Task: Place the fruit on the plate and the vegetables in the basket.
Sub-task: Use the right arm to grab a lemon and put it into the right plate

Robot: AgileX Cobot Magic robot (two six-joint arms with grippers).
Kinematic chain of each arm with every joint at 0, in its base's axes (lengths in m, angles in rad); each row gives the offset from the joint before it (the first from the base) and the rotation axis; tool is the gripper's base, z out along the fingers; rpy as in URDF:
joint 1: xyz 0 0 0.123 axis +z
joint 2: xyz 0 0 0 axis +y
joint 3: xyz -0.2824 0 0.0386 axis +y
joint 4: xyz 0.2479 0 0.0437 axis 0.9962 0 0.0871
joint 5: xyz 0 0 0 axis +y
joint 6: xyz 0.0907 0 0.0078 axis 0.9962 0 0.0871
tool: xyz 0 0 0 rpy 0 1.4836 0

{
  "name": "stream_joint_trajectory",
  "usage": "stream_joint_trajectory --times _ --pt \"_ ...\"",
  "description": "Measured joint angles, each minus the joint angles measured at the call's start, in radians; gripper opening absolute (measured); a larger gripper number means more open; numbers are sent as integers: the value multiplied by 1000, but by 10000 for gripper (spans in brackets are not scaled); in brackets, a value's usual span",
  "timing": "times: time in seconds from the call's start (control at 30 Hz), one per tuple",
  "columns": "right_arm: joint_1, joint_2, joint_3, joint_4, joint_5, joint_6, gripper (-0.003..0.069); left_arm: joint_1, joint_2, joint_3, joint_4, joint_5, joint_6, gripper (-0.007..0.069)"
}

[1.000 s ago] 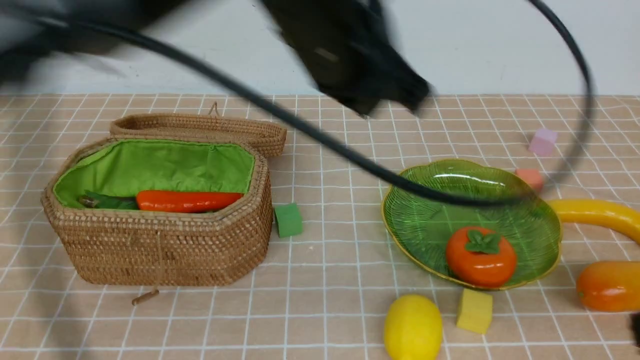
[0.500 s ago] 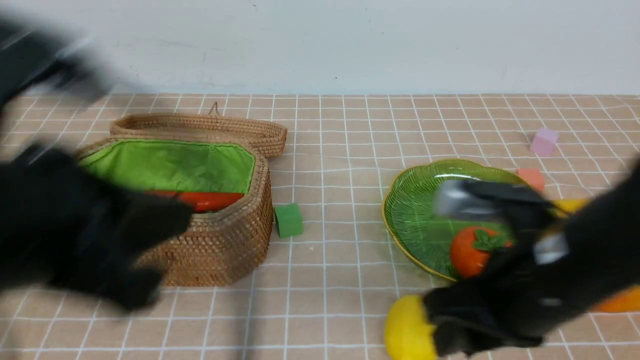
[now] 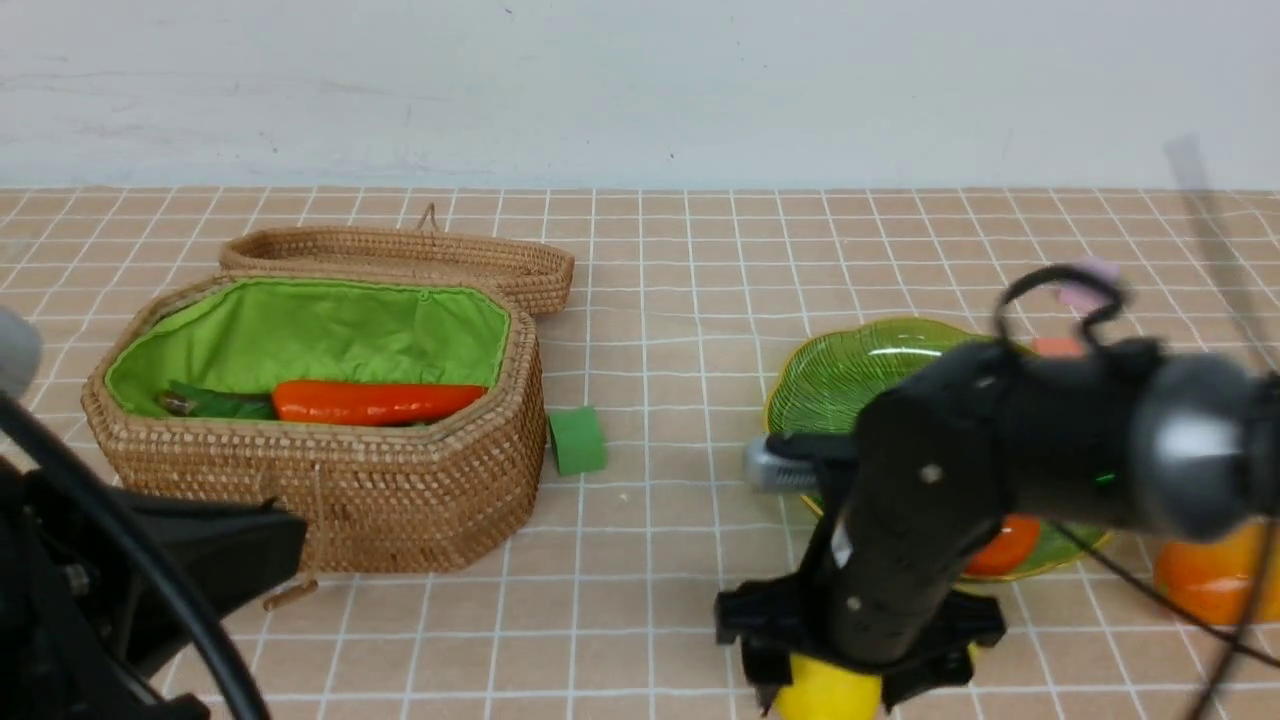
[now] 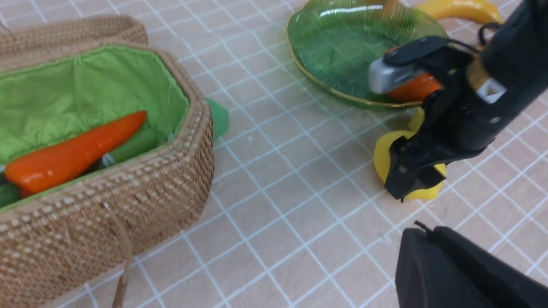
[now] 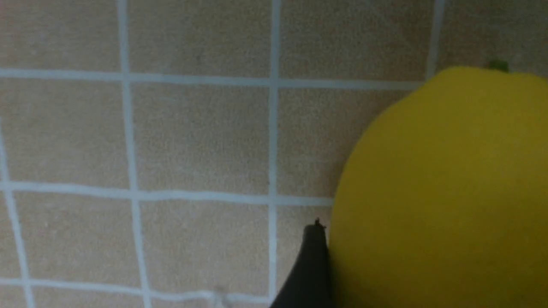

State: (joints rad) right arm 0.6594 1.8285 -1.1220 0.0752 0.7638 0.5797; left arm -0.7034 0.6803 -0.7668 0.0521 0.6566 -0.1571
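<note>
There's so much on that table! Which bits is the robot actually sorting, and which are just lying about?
Part of the job: basket, carrot, plate, persimmon, lemon, mango, banana.

Just lying about: green foam cube, pink cube, orange cube.

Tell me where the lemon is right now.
The lemon lies on the table at the front view's near right, just before the plate, between the right gripper's spread jaws.
</note>
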Motion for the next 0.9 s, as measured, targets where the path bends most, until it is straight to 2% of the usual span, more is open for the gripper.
stream_joint_trajectory --times 0.07,0.3,0.37,0.5,0.53,0.57,0.67,0.83,0.9 --pt "2 11 -3 4 -3 -14 590 0 0 0 0 2 9 -13" --pt "9 -45 -63 65 91 -138 590 0 0 0 2 2 23 -13" --pt "5 -104 -107 34 115 -146 590 0 0 0 2 2 24 -13" --pt "-63 -162 -198 -81 109 -149 590 0 0 0 2 1 24 -13" --pt "-131 -156 -217 -139 68 -156 590 0 0 0 2 0 24 -13" --pt "-131 -154 -220 -145 61 -158 590 0 0 0 2 0 24 -13" --pt "-251 -75 -222 -187 -77 -225 590 0 0 0 2 1 24 -13" --pt "-285 19 -221 -157 -183 -279 598 0 1 0 0 9 24 -13" --pt "-285 36 -221 -157 -209 -298 644 0 1 0 0 9 24 -13"
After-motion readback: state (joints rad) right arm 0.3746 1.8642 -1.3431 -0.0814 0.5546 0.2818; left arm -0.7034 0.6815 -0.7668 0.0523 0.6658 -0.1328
